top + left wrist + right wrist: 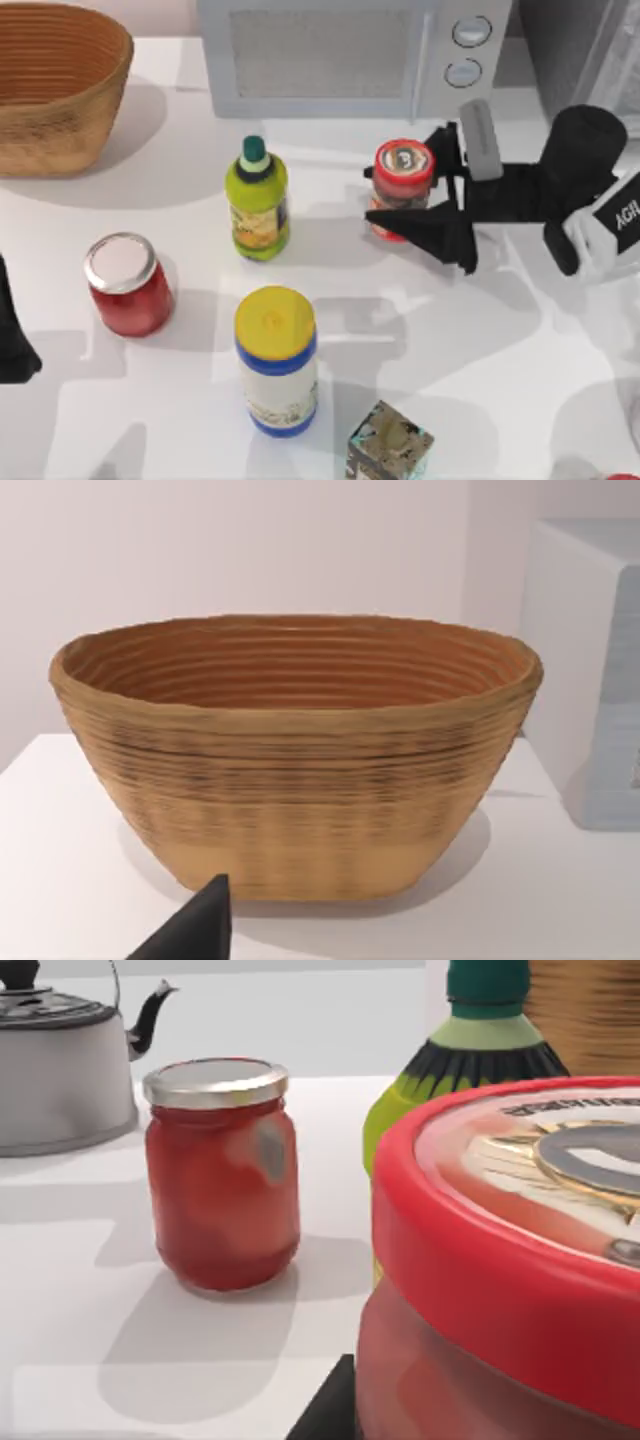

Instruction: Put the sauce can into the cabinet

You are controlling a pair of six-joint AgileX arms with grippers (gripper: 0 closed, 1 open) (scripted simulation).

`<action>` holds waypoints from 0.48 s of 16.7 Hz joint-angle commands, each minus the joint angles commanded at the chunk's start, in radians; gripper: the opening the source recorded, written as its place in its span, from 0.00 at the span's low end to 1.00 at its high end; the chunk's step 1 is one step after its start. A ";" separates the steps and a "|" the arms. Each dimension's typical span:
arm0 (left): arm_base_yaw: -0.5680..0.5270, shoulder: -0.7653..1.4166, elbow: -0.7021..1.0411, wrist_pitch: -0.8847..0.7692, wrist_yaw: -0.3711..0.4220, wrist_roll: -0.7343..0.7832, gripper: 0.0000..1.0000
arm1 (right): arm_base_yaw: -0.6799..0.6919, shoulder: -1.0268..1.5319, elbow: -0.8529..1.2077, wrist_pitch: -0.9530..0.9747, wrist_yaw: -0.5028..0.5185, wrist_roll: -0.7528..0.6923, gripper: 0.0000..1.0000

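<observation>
The sauce can (403,168), red with a red-rimmed grey printed top, stands right of the table's middle, in front of the microwave. My right gripper (385,195) reaches in from the right; one black finger lies along each side of the can and both press against it. The right wrist view has the can (520,1260) very close, with a black fingertip (322,1412) right beside it. The cabinet (555,40), dark grey with a pale framed panel, is partly visible at the back right. My left gripper (14,340) rests at the left edge.
A white microwave (330,55) stands at the back, a woven basket (55,85) back left. A green bottle (257,195), a red jar (128,283), a yellow-capped bottle (275,360) and a small box (390,445) crowd the middle. A kettle (60,1060) stands beyond the jar.
</observation>
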 joint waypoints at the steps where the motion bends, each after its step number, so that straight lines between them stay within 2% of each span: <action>1: 0.000 0.000 0.000 0.000 0.000 0.000 1.00 | 0.000 -0.056 -0.004 -0.041 0.000 0.001 0.00; 5: 0.000 0.000 0.000 0.000 0.000 0.000 1.00 | 0.001 -0.260 -0.019 -0.207 -0.002 0.008 0.00; 8: 0.000 0.000 0.000 0.000 0.000 0.000 1.00 | 0.001 -0.311 -0.029 -0.258 -0.003 0.013 0.00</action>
